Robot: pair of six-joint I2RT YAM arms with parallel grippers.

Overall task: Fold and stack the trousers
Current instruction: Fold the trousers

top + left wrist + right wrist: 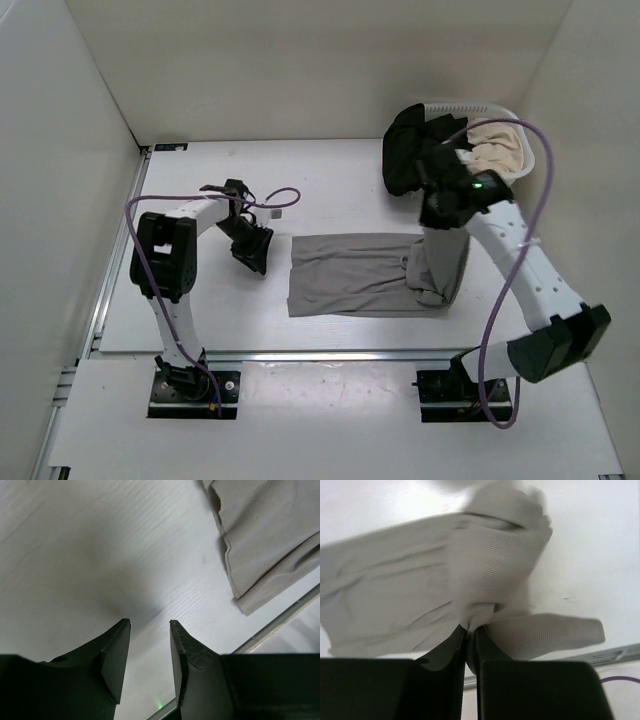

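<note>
Fingers (pixel 112 652) of the left gripper (pixel 252 250) stand apart, empty, above the white surface (pixel 200 310). Just to their right, the grey trousers (pixel 345 272) lie flat. The right gripper (pixel 443 212) pinches their right end, held raised. Behind it, a white basket (pixel 537 135) holds a black garment (pixel 408 150) and a cream garment (pixel 498 148).
</note>
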